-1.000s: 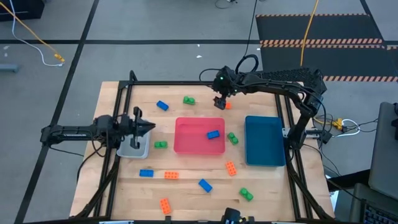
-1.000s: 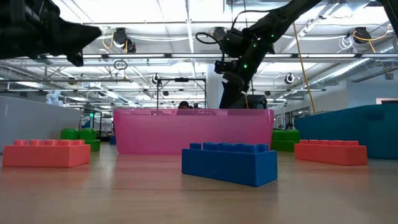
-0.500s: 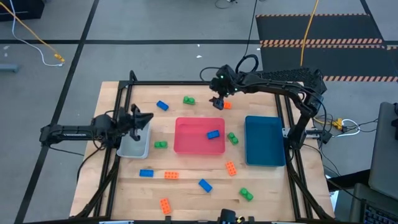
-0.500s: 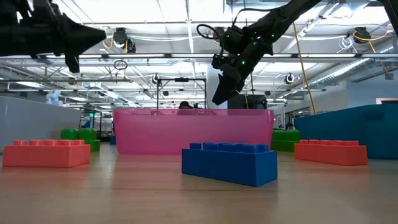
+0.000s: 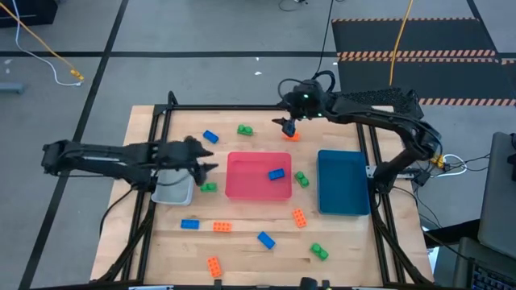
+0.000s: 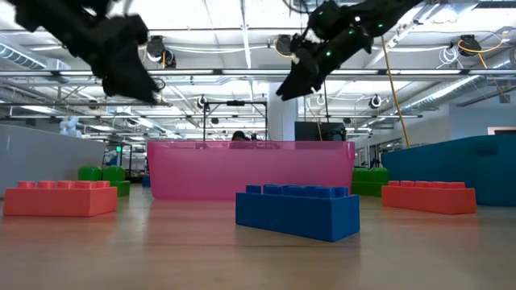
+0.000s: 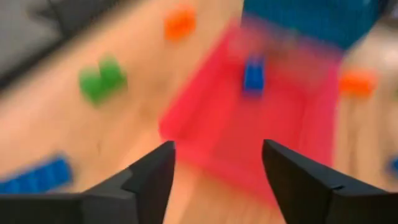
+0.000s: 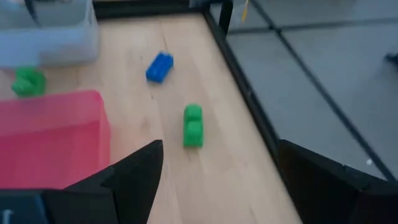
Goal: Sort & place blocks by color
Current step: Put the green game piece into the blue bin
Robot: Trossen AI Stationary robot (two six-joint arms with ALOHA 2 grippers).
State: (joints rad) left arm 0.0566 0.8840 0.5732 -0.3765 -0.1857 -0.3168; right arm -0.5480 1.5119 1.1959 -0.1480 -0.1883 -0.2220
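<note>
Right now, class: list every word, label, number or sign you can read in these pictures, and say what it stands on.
None can be read: the blocks, such as the blue block, the pink tray, the teal tray and the grey tray bear no lettering.
The room behind in the low view shows no legible sign.

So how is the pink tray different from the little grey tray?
The pink plastic tray is bigger and squarer; the grey plastic tray is smaller and narrower. The pink tray lies in the middle of the table, the grey tray toward its left side. The pink tray holds one blue studded brick; the grey tray is partly hidden under the left arm, so what it holds cannot be seen. Both are shallow rectangular trays on the wooden table.
</note>
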